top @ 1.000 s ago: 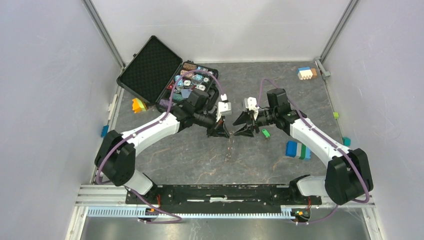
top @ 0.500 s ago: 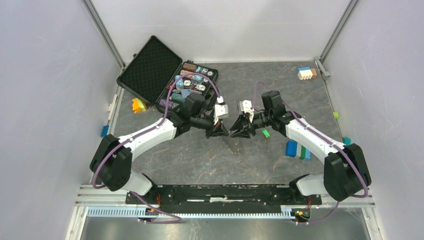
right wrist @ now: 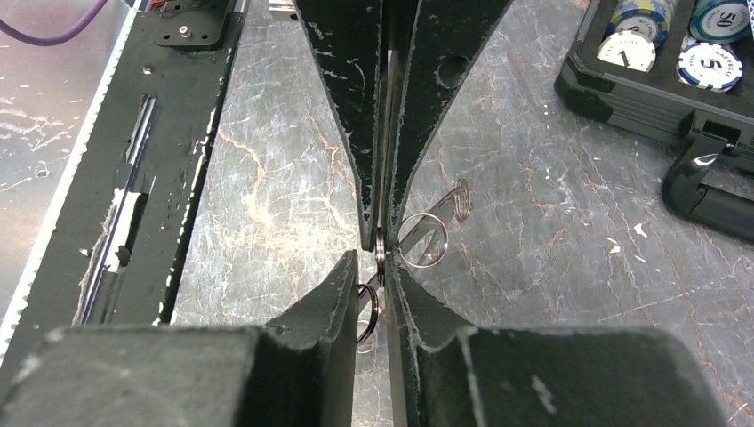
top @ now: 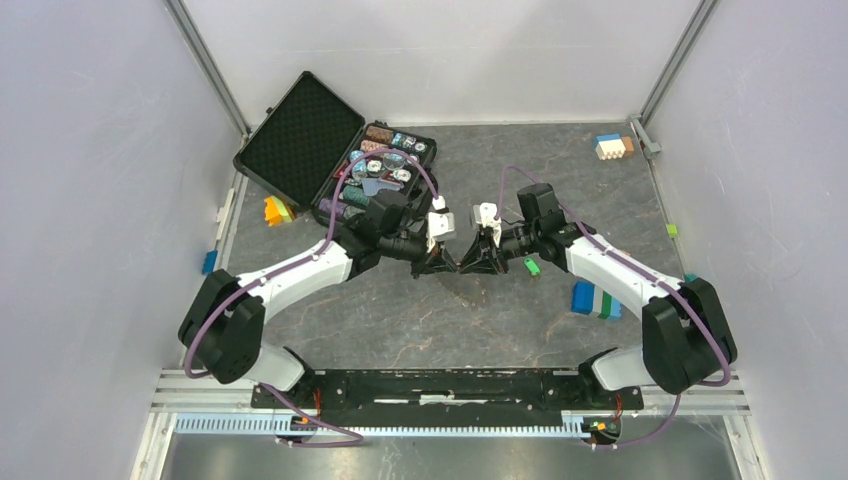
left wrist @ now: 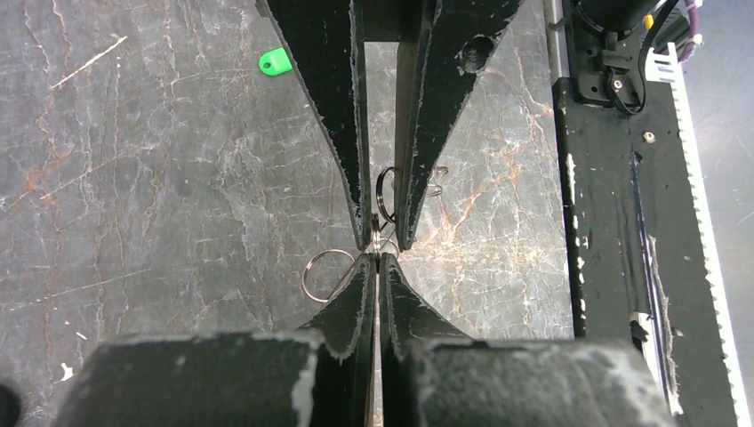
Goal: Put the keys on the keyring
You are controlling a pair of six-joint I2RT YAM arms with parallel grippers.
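Note:
The keyring shows as thin linked metal rings held off the table. My left gripper (left wrist: pixel 377 260) is shut on one ring edge-on, and a silver ring (left wrist: pixel 327 274) hangs beside its tips. My right gripper (right wrist: pixel 372 267) meets it tip to tip; its jaws stand narrowly apart around a dark ring (right wrist: pixel 369 311), which touches one finger only. From above, the left gripper (top: pixel 448 262) and right gripper (top: pixel 470 262) touch at mid-table. One green-headed key (top: pixel 532 266) lies loose on the table just right of the right gripper's fingers; the same green key (left wrist: pixel 275 60) also shows in the left wrist view.
An open black case of poker chips (top: pixel 340 150) sits at the back left, close behind the left arm. Blue and green blocks (top: pixel 595 298) lie in front of the right arm. More blocks (top: pixel 612 146) are at the back right. A black rail (top: pixel 450 385) runs along the near edge.
The right gripper has shifted slightly toward the near edge and closer to the left one. The right gripper's jaws have narrowed around the dark ring. The dangling rings still show faintly from above.

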